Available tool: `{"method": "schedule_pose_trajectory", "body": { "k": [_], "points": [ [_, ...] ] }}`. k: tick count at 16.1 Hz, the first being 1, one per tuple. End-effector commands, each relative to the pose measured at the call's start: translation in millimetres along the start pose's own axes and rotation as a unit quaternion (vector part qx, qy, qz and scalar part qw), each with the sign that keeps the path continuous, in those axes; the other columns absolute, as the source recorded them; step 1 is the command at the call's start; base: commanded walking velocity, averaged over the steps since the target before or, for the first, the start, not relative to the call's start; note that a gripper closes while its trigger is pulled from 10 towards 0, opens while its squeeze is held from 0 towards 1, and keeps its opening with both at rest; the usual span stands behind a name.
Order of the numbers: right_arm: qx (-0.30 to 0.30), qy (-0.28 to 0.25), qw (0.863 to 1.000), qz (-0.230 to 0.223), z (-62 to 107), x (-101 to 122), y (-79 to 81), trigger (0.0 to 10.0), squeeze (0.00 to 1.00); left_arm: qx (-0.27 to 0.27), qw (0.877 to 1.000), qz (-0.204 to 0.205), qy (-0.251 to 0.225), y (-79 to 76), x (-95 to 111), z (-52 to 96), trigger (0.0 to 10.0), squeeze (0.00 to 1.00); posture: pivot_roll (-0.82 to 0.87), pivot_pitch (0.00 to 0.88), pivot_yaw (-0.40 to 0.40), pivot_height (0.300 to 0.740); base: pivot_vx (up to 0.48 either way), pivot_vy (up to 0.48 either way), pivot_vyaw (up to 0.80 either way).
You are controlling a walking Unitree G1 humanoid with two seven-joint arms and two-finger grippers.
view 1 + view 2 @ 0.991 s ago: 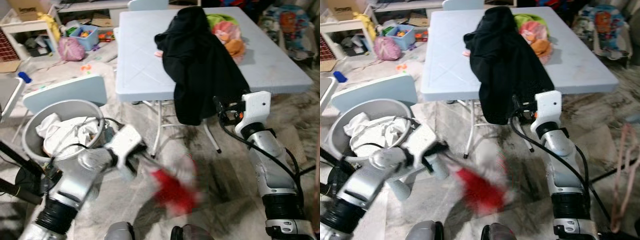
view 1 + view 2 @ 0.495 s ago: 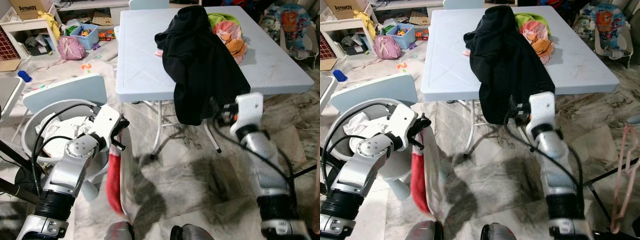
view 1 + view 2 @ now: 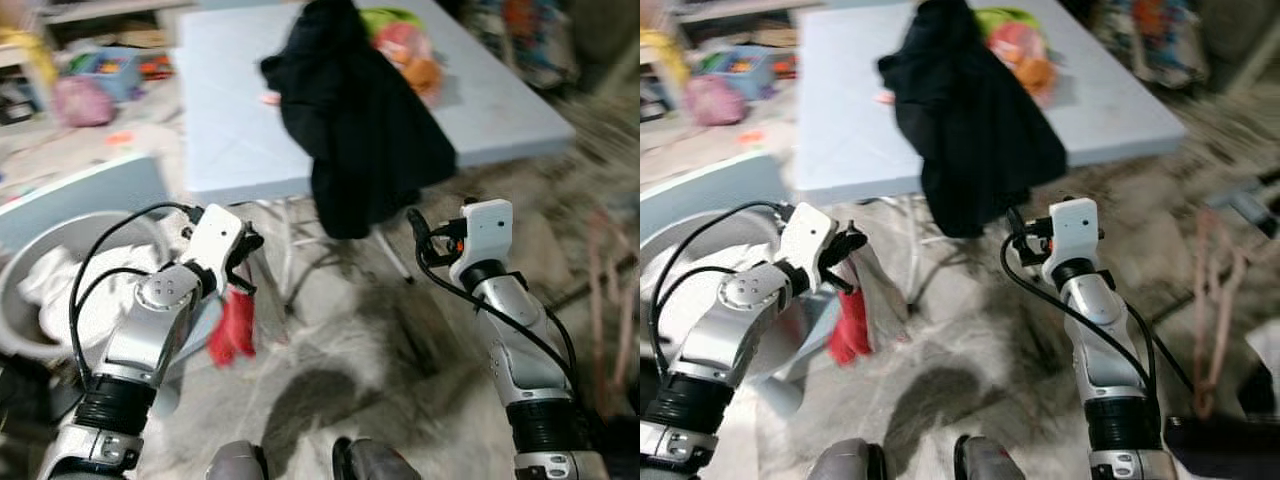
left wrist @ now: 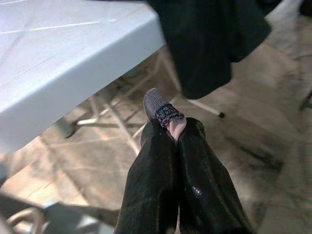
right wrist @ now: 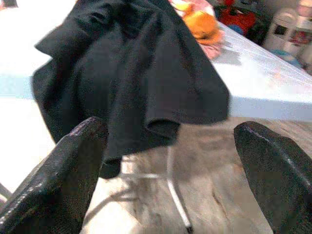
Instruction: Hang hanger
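Cluttered room, marble floor, blue folding table (image 3: pixel 240 140) with a black garment (image 3: pixel 360 140) draped over its edge. View has swung right since 0.5 s ago, so the robot is turning. Left gripper (image 4: pixel 170 129) stays clamped on a bunched edge of the red-and-white cloth (image 3: pixel 232 325), the rest dangling beneath. Right gripper (image 5: pixel 170 146) is spread wide, empty. Hanging not yet done; likely heading for a rail.

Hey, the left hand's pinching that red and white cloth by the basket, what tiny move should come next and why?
Probably keep turning right toward the pink hangers, still holding the red and white cloth. The left hand is shut on it, and it dangles limp beside the laundry basket, while the right one hangs free below the black garment draped over the table. The view is already swinging that way.
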State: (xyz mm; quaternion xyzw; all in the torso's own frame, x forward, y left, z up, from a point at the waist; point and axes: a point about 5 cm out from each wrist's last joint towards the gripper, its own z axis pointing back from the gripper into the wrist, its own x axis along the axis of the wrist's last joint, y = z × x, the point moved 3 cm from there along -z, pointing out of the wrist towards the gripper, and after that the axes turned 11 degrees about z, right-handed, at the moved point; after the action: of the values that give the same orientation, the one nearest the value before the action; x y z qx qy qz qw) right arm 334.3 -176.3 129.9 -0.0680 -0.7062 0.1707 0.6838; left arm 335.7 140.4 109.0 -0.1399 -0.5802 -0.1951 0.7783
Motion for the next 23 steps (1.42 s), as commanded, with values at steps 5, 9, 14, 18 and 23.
{"method": "schedule_pose_trajectory", "body": {
  "k": [5, 9, 14, 18, 23],
  "points": [
    [0.0, -0.004, 1.0, 0.001, 1.7, 4.2, -0.4, 10.0, 0.0, -0.005, 1.0, -0.004, -0.012, -0.4, 5.8, 0.9, 10.0, 0.0, -0.04, 0.091, -0.016, 0.74, 0.0, 0.48, -0.8],
    [-0.001, -0.002, 1.0, 0.005, 0.8, 4.2, -0.3, 10.0, 0.0, -0.003, 1.0, -0.002, -0.014, -1.4, 5.6, -0.4, 10.0, 0.0, -0.04, 0.087, -0.019, 0.74, 0.0, 0.428, -0.8],
    [-0.009, 0.014, 1.0, 0.005, 4.8, -2.9, 2.6, 10.0, 0.0, -0.016, 0.999, 0.019, -0.028, -5.7, 4.2, 0.7, 10.0, 0.0, -0.04, 0.088, -0.016, 0.74, 0.0, 0.051, 0.0],
    [-0.023, 0.017, 1.0, 0.005, 3.2, -2.0, 1.7, 10.0, 0.0, -0.032, 0.998, 0.028, -0.054, -5.0, 15.1, 0.4, 10.0, 0.0, -0.04, 0.103, -0.006, 0.74, 0.216, 0.0, -0.4],
    [-0.028, 0.012, 0.999, 0.011, -1.4, 1.6, -1.5, 10.0, 0.0, -0.037, 0.997, 0.031, -0.058, -7.6, 17.7, -2.7, 10.0, 0.0, -0.04, 0.103, -0.003, 0.74, 0.438, 0.0, -0.45]
  ]
}}
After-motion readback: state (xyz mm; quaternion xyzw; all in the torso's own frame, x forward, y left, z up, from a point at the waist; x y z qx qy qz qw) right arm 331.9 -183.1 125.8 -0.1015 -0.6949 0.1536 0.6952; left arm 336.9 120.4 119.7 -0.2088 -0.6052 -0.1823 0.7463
